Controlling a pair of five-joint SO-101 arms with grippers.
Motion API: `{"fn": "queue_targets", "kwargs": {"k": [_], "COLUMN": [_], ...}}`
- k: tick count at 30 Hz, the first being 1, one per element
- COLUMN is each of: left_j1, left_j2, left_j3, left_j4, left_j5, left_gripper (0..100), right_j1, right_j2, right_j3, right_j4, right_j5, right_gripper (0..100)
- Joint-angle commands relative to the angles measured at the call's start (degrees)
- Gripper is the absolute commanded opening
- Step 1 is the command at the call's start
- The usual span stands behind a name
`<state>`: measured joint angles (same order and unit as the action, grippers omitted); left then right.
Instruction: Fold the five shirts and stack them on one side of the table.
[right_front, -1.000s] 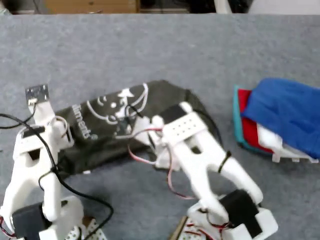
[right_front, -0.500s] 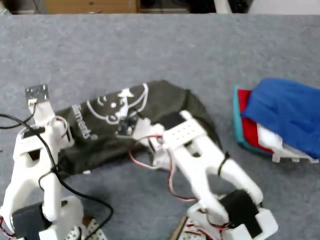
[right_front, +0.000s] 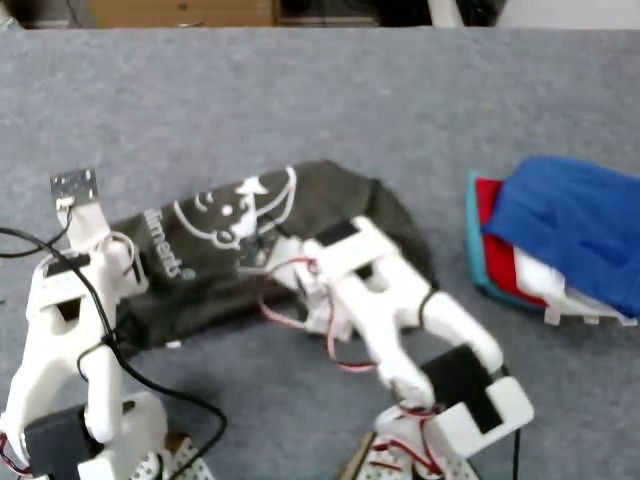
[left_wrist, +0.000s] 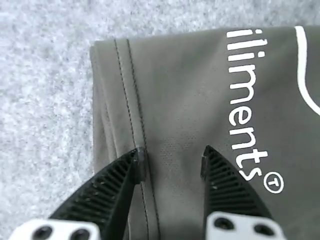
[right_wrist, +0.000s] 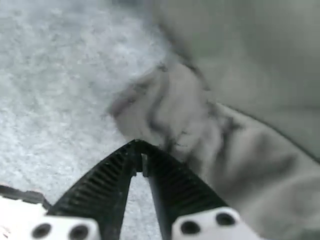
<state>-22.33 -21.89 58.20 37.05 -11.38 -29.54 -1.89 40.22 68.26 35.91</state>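
A dark olive shirt (right_front: 300, 215) with a white print lies partly folded in the middle of the grey table (right_front: 350, 90). My left gripper (left_wrist: 170, 155) hovers open over the shirt's stitched left hem (left_wrist: 131, 100), one finger on each side of the seam. In the high view the left arm (right_front: 70, 290) stands at the shirt's left end. My right gripper (right_wrist: 142, 152) is shut, its tips pinching a bunched fold of the shirt (right_wrist: 170, 110) at its near edge. The right arm (right_front: 390, 300) reaches over the shirt's near side.
A stack of folded shirts (right_front: 565, 235) sits at the table's right side, blue on top, with red, white and teal beneath. Bare grey table stretches behind the dark shirt. Loose cables hang by both arm bases.
The right arm has come down, its gripper closing at the shirt's near side. The left arm has stayed put.
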Motion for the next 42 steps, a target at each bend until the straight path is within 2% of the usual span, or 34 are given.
{"fn": "queue_targets", "kwargs": {"k": [1, 8, 13, 19, 26, 35, 42], "left_j1": [-0.26, -0.26, -0.18, -0.18, -0.18, -0.18, -0.18], "left_j2": [-1.98, -1.98, -1.98, -1.98, -1.98, -1.89, -1.89], "left_j3": [-0.18, -0.18, -0.18, -0.18, -0.18, -0.26, -0.26], "left_j4": [-0.97, -0.97, -0.97, -0.97, -0.97, -0.97, -0.97], "left_j5": [-0.18, -0.18, -0.18, -0.18, -0.18, -0.18, -0.18], "left_gripper": [19, 19, 19, 19, 19, 19, 19], "right_j1": [2.33, 2.42, 2.59, 4.79, 7.60, 7.96, 2.42], "right_j2": [-1.63, -11.03, -7.87, 3.03, 8.75, 5.85, -1.45], "right_j3": [-4.88, -10.42, -6.46, -6.37, -9.63, -12.70, -14.55], "right_j4": [4.40, 12.66, 4.92, -0.35, -0.62, 4.40, 11.16], "right_j5": [0.53, 2.11, 4.22, 4.31, 4.22, 2.73, 2.11], "right_gripper": [0.5, 1.7, 14.7, 14.7, 0.2, 0.4, 0.4]}}
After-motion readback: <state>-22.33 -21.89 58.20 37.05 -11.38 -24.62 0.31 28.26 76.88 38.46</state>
